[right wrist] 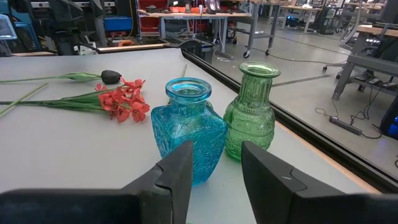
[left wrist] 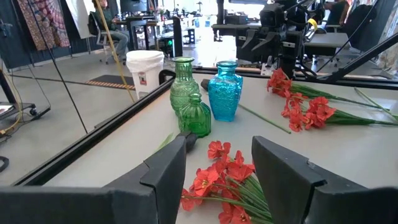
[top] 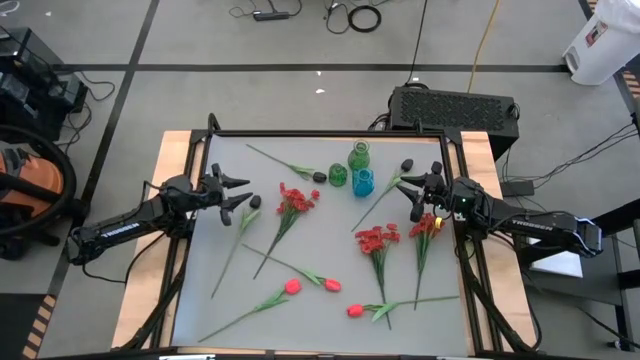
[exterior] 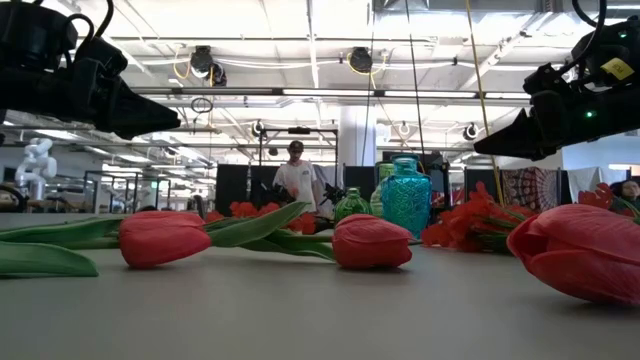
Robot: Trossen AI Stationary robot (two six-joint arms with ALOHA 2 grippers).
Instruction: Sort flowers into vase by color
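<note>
Three glass vases stand upright near the table's far edge: a tall green vase (top: 359, 155), a small green vase (top: 338, 176) and a blue vase (top: 363, 182). The flowers lie flat on the tabletop. Red clustered blossoms (top: 297, 198) (top: 377, 238) are in the middle, pinkish-red tulip buds (top: 292, 286) (top: 354, 310) toward the near edge, and dark buds (top: 319, 177) (top: 407, 165) by the vases. My left gripper (top: 240, 196) hovers open at the left, pointing at a red cluster (left wrist: 217, 177). My right gripper (right wrist: 216, 149) hovers open at the right, facing the blue vase (right wrist: 188, 127).
Black frame rails (top: 330, 133) border the table's far and side edges. A black box (top: 455, 105) sits beyond the far edge and a white bucket (left wrist: 144, 68) stands on the floor. A person (exterior: 296, 172) stands in the room behind. Bare tabletop lies at the near left.
</note>
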